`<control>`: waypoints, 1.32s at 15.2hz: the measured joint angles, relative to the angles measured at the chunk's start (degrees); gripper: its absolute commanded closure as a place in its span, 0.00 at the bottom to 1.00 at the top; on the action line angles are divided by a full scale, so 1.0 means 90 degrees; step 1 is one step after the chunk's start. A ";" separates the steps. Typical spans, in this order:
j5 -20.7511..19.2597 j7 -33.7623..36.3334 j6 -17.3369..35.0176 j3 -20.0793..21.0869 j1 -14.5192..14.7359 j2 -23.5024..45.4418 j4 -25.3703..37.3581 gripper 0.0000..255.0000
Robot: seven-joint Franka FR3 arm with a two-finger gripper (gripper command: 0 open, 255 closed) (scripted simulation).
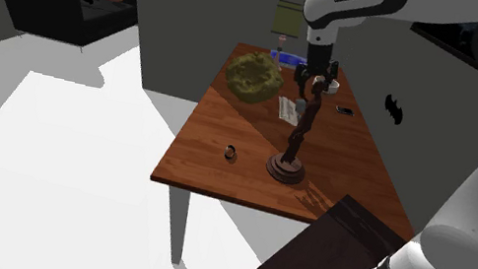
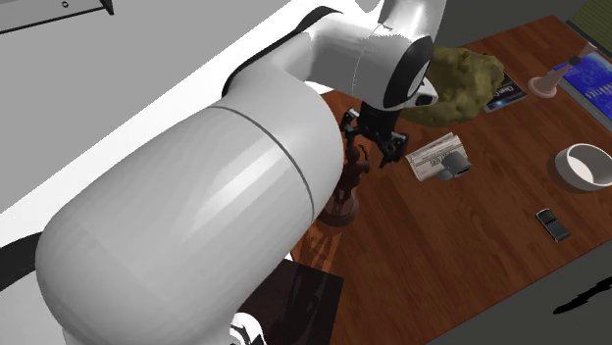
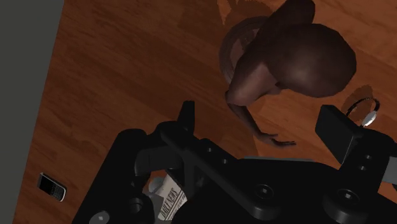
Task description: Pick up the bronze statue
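The bronze statue (image 1: 296,136) is a slim dark-brown figure standing upright on a round base near the front of the wooden table (image 1: 211,169). My black gripper (image 1: 313,83) hangs straight down over its top. In the wrist view the statue's head (image 3: 305,54) lies just beyond the gripper (image 3: 262,124). The fingers (image 3: 186,118) stand wide apart on either side of a thin outstretched arm, not touching it. From the second exterior view, the gripper (image 2: 381,145) sits at the upper part of the statue (image 2: 345,186).
An olive lumpy rock (image 1: 255,76), a folded newspaper (image 1: 286,109), a dark phone (image 1: 344,109), a white bowl (image 2: 586,165) and a lamp (image 1: 287,17) stand further back on the table. A small dark object (image 1: 231,152) sits near the statue's base. A black sofa (image 1: 70,0) stands far off.
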 measured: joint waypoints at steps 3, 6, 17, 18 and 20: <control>0.0001 0.0038 0.0181 -0.0014 -0.0016 0.0132 -0.0085 0.00; -0.0001 0.0058 0.0431 -0.0019 -0.0024 0.0178 -0.0295 0.00; -0.0001 0.0071 0.0545 -0.0020 -0.0026 0.0195 -0.0381 1.00; -0.0002 0.0070 0.0550 -0.0022 -0.0027 0.0203 -0.0375 1.00; -0.0003 0.0061 0.0468 -0.0021 -0.0025 0.0179 -0.0335 1.00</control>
